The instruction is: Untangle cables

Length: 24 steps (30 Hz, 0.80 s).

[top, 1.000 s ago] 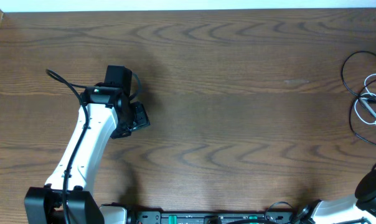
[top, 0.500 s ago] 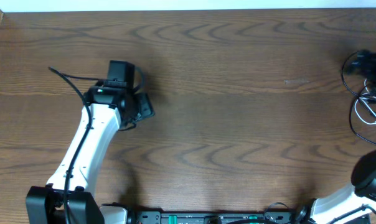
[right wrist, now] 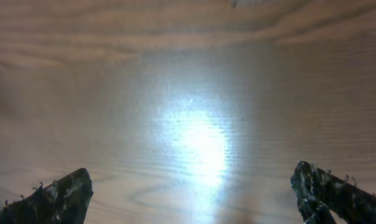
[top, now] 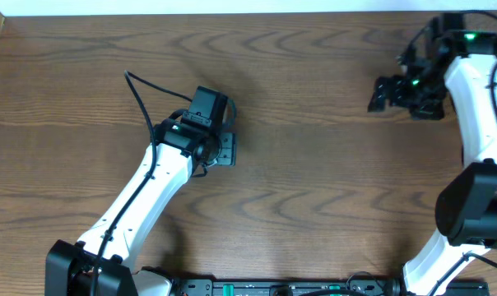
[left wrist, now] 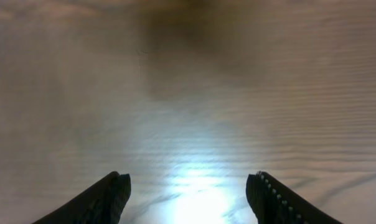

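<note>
- Both arms have shifted since 1 second ago: the left arm [top: 141,197] has swung right and further out over the table [top: 314,189], and the right arm [top: 479,107], then only a stub at the near right corner, now reaches up along the right edge to the far side
- Nearest, a black base rail [top: 281,288] with green marks runs along the bottom edge, between the 2 arm bases
- From the near left corner the left arm slants up and to the right, with a thick black wire along its white link
- Left gripper [top: 225,150] sits over bare wood left of centre; in its wrist view the left gripper [left wrist: 188,180] has its 2 dark fingers [left wrist: 104,199] partly spread, with only glossy wood grain and a bright glare patch between them, so it holds nothing
- Further out, the right gripper [top: 380,92] points down over the far right of the table, a green light on the wrist behind it
- In its wrist view the right gripper [right wrist: 191,174] is spread wide, its fingers [right wrist: 57,196] at the 2 lower corners, bare wood between them, nothing held
- The cables cannot be made out in any view; the right arm now lies over the right-edge patch where they lay 1 second ago
- Farthest, a white strip [top: 232,6] borders the table's far edge
</note>
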Available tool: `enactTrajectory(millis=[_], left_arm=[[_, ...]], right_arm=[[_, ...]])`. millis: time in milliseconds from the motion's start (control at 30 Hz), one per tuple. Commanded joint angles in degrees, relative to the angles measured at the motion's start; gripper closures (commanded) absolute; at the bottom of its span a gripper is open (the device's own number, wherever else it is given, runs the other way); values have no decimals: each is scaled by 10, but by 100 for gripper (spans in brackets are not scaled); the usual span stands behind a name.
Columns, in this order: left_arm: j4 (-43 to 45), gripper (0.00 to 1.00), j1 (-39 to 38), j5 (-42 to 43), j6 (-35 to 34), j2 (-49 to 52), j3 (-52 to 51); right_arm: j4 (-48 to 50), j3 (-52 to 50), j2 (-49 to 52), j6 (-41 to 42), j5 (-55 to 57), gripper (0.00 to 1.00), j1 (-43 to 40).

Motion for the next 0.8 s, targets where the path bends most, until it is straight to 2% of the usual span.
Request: enactTrajectory(millis=[0,467,600,767], left_arm=[[-23,35,11,-37,-18,5,-3],[-185,35,19,-33,-76,5,-3],[-204,35,19,-4,-67,-2,-14],[-181,35,19,-4,-68,-32,-51]], right_arm=[[-5,-31,7,-11,32,1,24],[3,-184,-7,23,30,1,73],[38,-223,-55,34,30,1,80],[89,-273,-156,52,33,1,83]])
